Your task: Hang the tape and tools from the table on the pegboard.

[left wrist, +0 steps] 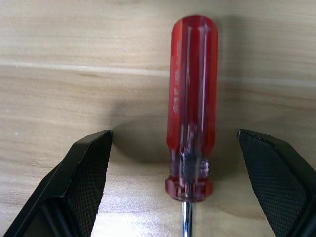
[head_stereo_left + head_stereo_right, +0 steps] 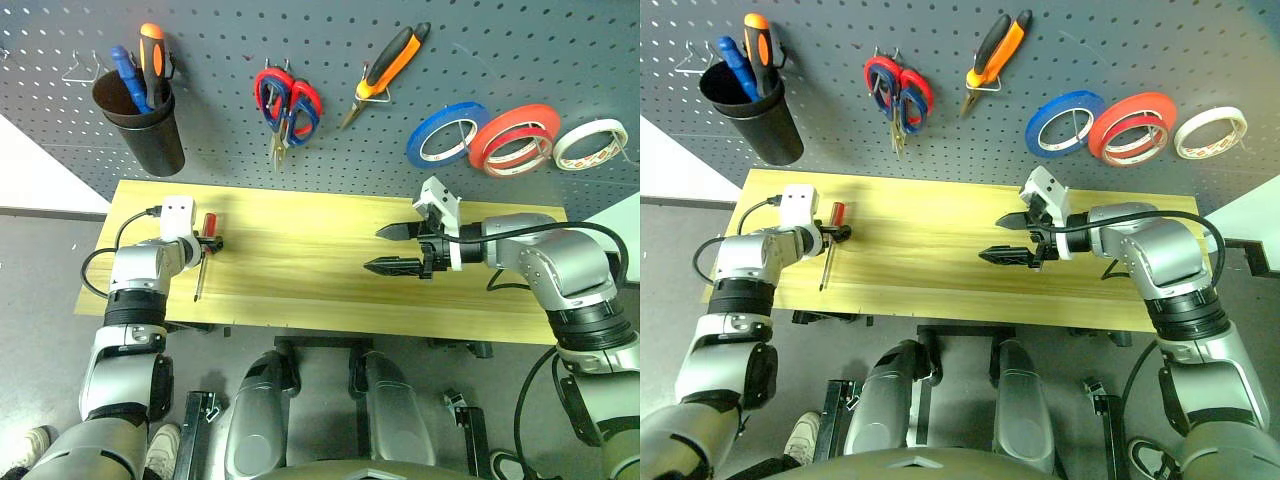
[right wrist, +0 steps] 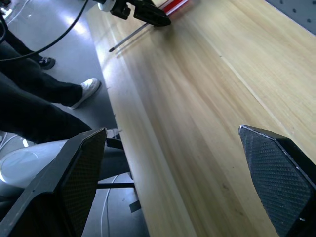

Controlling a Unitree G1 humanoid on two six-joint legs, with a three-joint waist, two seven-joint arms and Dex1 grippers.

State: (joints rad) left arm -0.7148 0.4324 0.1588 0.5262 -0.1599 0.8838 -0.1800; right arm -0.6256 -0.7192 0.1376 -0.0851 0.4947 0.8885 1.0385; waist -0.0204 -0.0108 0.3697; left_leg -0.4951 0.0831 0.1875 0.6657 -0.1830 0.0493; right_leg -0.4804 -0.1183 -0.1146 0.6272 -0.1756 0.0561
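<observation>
Screwdriver (image 1: pixel 191 113) on table (image 2: pixel 300 260), left end.

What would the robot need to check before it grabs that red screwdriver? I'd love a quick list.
1. Left gripper open: ok.
2. Red screwdriver between its fingers: ok, handle centred in the gap.
3. Fingers touching the handle: not yet, apart on both sides.
4. Screwdriver lying flat on the table: ok.
5. Right gripper out of the way: ok, open, well apart over the table.
6. Free hook on the pegboard: ok, left of the black cup.
</observation>
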